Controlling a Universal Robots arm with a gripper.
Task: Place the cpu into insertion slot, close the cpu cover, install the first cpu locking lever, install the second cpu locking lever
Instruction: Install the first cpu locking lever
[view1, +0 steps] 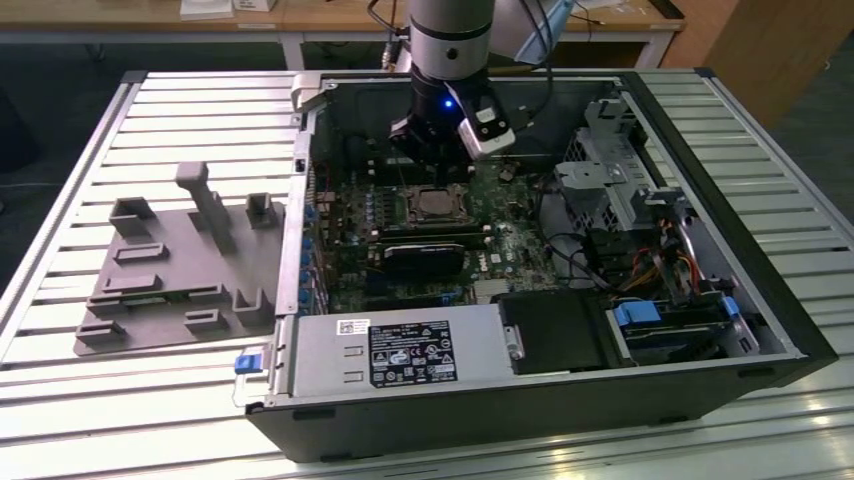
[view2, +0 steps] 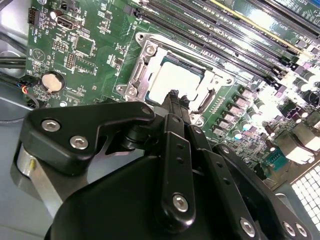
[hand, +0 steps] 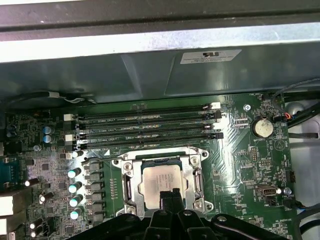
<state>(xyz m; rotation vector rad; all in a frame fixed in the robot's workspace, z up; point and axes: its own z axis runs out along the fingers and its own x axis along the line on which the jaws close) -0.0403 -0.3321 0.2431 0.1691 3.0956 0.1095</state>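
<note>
Quick update from my end: the cpu (hand: 160, 180) is sitting in the insertion slot (hand: 122, 163), and the cpu cover (hand: 194, 176) looks to be lying flat around it, with the chip showing through its window. So I'd call this the lever stage, though I can't tell if either lever is latched. The gripper (view2: 173, 99) has its fingers pressed together, holding nothing. Its tip is right over the middle of the cpu. Touching or just above, can't say. I reckon any next push has to land on frame or lever metal, not the chip, and gently.
</note>
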